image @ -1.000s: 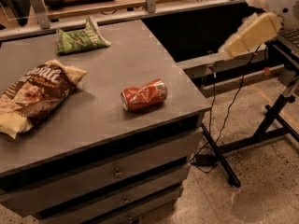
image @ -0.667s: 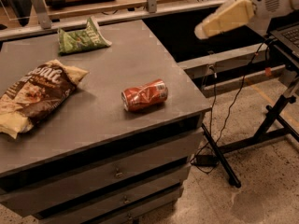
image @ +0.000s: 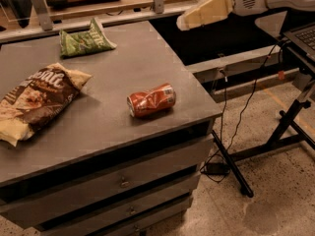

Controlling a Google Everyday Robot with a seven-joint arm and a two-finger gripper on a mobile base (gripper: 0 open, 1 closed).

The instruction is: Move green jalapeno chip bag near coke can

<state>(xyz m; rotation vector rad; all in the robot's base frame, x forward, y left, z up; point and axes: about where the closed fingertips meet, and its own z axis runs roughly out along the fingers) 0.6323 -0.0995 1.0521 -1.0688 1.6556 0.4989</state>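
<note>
The green jalapeno chip bag [image: 84, 40] lies flat at the far edge of the grey cabinet top [image: 113, 77]. The coke can [image: 151, 100], dented and red-orange, lies on its side near the cabinet's right front part. My gripper [image: 203, 12] shows as a cream-coloured wedge at the top right, on a white arm that comes in from the right. It hangs in the air beyond the cabinet's right edge, well to the right of the green bag and above the can. It holds nothing that I can see.
A large brown-and-cream bag [image: 37, 100] lies at the cabinet's left. The cabinet has drawers [image: 123, 181] in front. A black stand [image: 275, 132] with a laptop [image: 302, 36] and cables is at the right, on speckled floor. A wooden rail [image: 98, 4] runs behind.
My gripper and arm have moved left, from the far right edge toward the cabinet's far right corner. The bags and the can have not moved.
</note>
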